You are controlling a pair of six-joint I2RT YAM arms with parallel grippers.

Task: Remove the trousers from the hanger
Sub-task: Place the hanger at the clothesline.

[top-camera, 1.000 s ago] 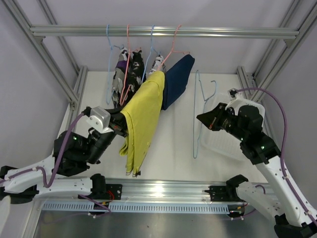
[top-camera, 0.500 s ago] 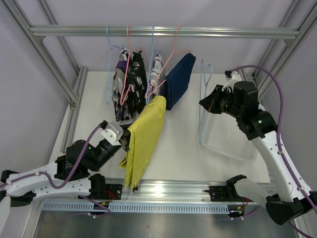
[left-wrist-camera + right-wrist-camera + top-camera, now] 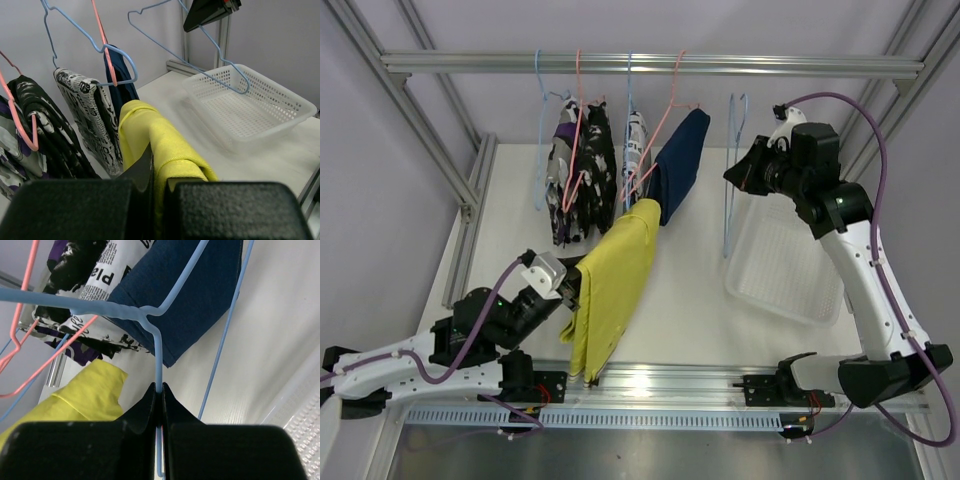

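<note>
Lowered since a second ago, the yellow-green trousers [image 3: 610, 290] hang pinched in the left arm's [image 3: 470, 325] closed jaws above the tabletop [image 3: 690, 290], their far end just beside the navy trousers [image 3: 678, 165]. Further back, the right arm [image 3: 840, 215] has risen from over the white basket [image 3: 780, 270]; its jaws grip an empty blue hanger [image 3: 158, 360]. The navy trousers and the patterned trousers [image 3: 582, 180] hang on hangers [image 3: 579, 110] from the rail [image 3: 650, 64].

The yellow-green trousers [image 3: 610, 290] are matt woven cloth, the light-blue hanger [image 3: 158, 355] smooth coated wire, the basket [image 3: 785, 270] white perforated plastic, the rail [image 3: 650, 64] brushed metal, the desk [image 3: 690, 290] matt white.
</note>
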